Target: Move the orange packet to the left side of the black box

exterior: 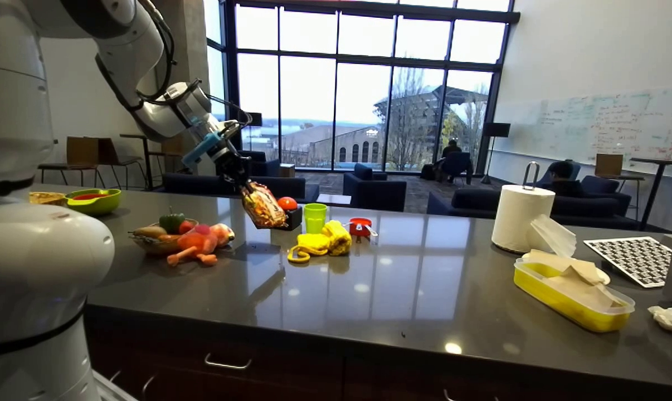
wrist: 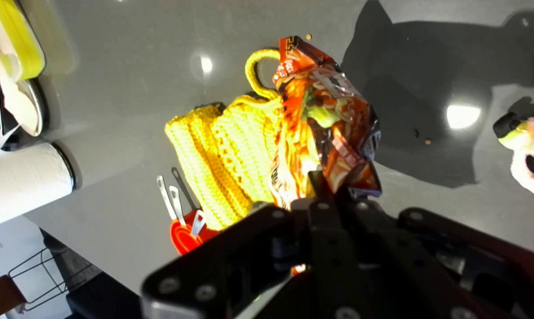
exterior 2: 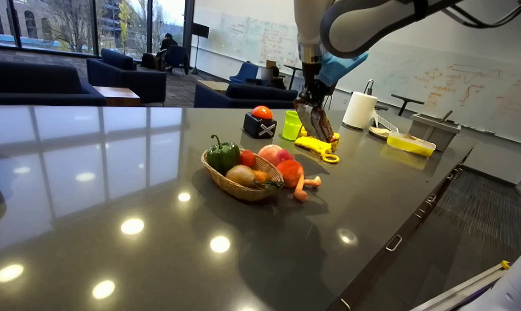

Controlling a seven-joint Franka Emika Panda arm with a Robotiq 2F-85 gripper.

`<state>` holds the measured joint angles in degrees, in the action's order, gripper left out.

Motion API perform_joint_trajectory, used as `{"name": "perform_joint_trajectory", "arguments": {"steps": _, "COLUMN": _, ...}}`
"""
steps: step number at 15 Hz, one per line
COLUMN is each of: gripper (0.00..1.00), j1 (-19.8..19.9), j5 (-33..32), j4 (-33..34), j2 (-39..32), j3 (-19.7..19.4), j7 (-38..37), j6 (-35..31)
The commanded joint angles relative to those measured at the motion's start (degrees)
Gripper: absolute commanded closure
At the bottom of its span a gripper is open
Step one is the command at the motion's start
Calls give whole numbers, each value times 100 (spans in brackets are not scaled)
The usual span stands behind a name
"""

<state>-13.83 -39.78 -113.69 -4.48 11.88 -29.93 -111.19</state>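
The orange packet hangs tilted in the air over the counter; it also shows in an exterior view and in the wrist view. My gripper is shut on one end of it, and in both exterior views it is above the packet. The black box stands on the counter with an orange dome on top and a white X on its side. In an exterior view the black box is partly hidden behind the packet. In the wrist view I cannot make out the box.
A yellow-green cup stands beside the black box. A yellow knitted toy lies under and beside the packet. A basket with toy vegetables and an orange plush are close by. Red measuring cups and a paper-towel roll stand farther off.
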Motion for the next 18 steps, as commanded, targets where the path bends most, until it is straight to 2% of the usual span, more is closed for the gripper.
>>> {"name": "perform_joint_trajectory", "arguments": {"steps": 1, "gripper": 99, "j1": -145, "j5": -252, "j4": 480, "j2": -360, "j3": 74, "j7": 91, "j6": -79}}
{"name": "perform_joint_trajectory", "arguments": {"steps": 7, "gripper": 99, "j1": -444, "j5": -425, "j4": 1036, "j2": -903, "j3": 108, "j7": 394, "j6": -301}}
{"name": "perform_joint_trajectory", "arguments": {"steps": 18, "gripper": 99, "j1": -704, "j5": -318, "j4": 2150, "j2": -1773, "j3": 61, "j7": 1522, "j6": -689}}
